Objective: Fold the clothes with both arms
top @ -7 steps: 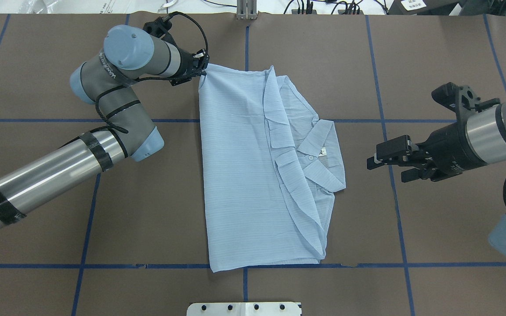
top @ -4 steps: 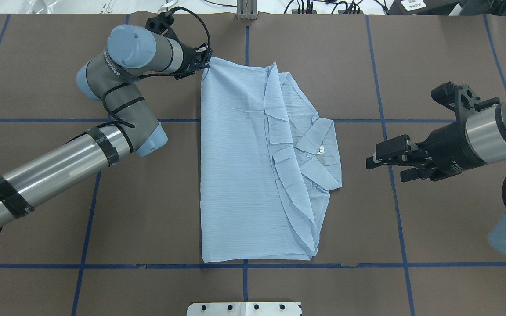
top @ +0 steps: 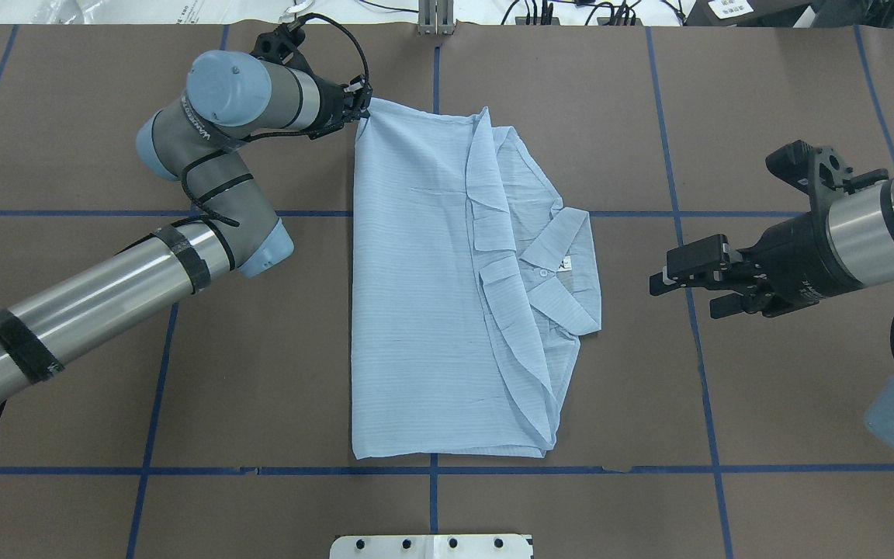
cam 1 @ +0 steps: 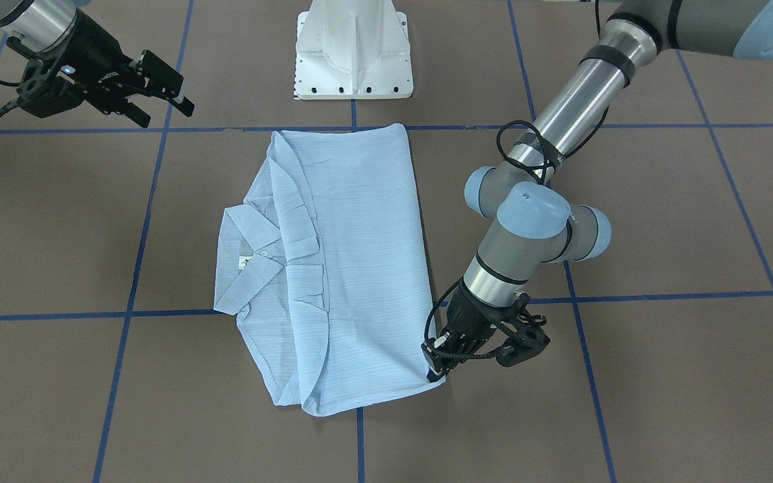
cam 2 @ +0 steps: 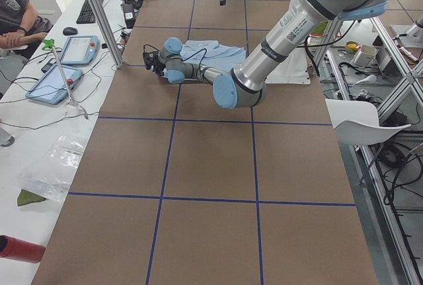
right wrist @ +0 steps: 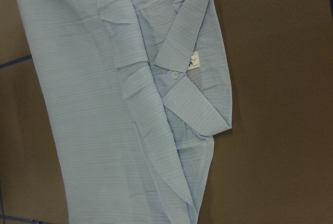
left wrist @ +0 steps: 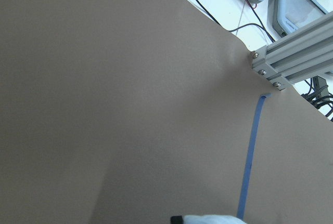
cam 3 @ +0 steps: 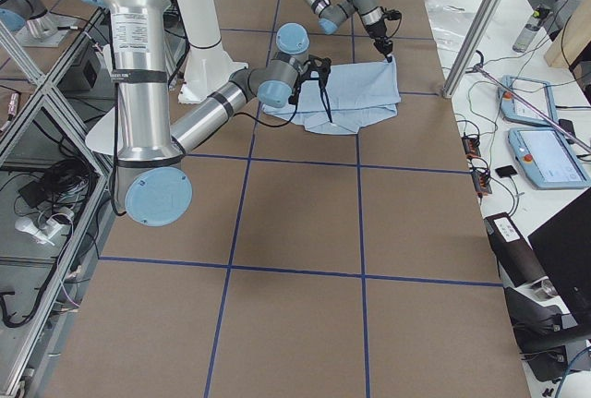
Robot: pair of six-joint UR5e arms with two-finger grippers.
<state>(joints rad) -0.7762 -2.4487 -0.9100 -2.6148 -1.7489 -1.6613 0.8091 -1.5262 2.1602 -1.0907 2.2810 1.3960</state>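
**Surface.** Table [top: 261,349], brown covering, ruled into large squares by blue tape [top: 649,469]. White base [cam 1: 353,50] stands at the robot's edge, on the centre line.

**Room.** White bench [cam 2: 39,126] runs along the table's far side. It carries two tablets [cam 2: 78,49], a keyboard [cam 2: 88,8] and loose cables. An aluminium post [cam 2: 99,14] rises at the table edge. A person [cam 2: 16,17] sits at the bench.

**Item.** Shirt [top: 416,295], one, light blue, finely striped.
- It lies flat at mid-table, folded into a long rectangle that runs from the robot's side toward the bench.
- Its near edge stops just short of a tape line.
- The collar [top: 563,268] sits on the robot's right of the rectangle, points spread.
- A white label [top: 569,265] and one white button [top: 546,272] show at the neck.
- Folded layers form a rumpled ridge beside the collar.

**Position against grippers.** The left gripper [top: 362,110] is at the shirt's far corner, on the robot's left side. The right gripper [top: 681,297] is out to the robot's right of the collar, apart from the cloth, its tips pointing toward it.

**Left gripper.** Fingers are pinched together on that far corner, and the cloth there is drawn to a point. A sliver of blue cloth shows at the bottom edge of the left wrist view.

**Right gripper.** Jaws stand parted, with nothing between them and nothing touched. Its wrist camera looks onto the collar and label.
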